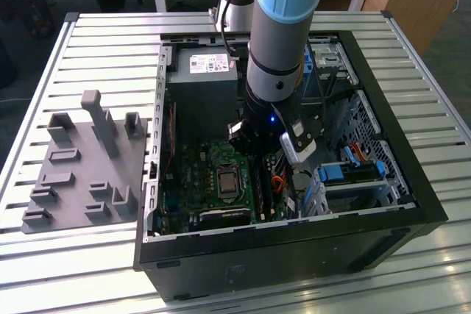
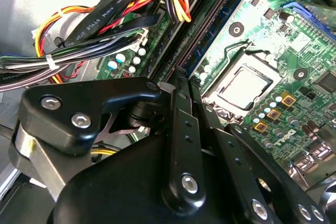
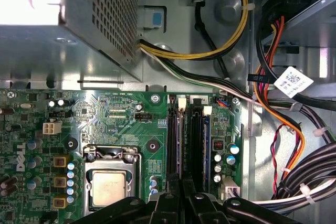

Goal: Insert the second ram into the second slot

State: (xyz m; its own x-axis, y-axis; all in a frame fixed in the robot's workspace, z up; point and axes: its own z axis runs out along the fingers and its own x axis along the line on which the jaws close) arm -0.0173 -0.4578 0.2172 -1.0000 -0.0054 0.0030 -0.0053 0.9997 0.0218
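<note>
The fingers (image 3: 172, 195) are drawn together, with no more than a thin slit between them. Their tips sit right over the memory slots (image 3: 181, 140) at the board's edge, and I cannot tell whether a stick's edge is pinched in that slit. In the second wrist view the gripper (image 2: 181, 77) lines up end-on with the second ram (image 2: 212, 31), a blue-green stick standing on edge in its slot just beside the processor socket (image 2: 242, 83). It looks seated or nearly so, and the narrow stance suits bearing down on its top edge. Bundled power cables (image 2: 89, 35) lie on the far side of the slots, clear of the tips. In the exterior view the arm (image 1: 283, 27) drops almost straight down into the open computer case (image 1: 412, 182), wrist vertical, which keeps it off the drive bays at three o'clock. A grey parts fixture (image 1: 81, 159) rests on the slatted worktop (image 1: 110, 42) at nine o'clock of the case.
</note>
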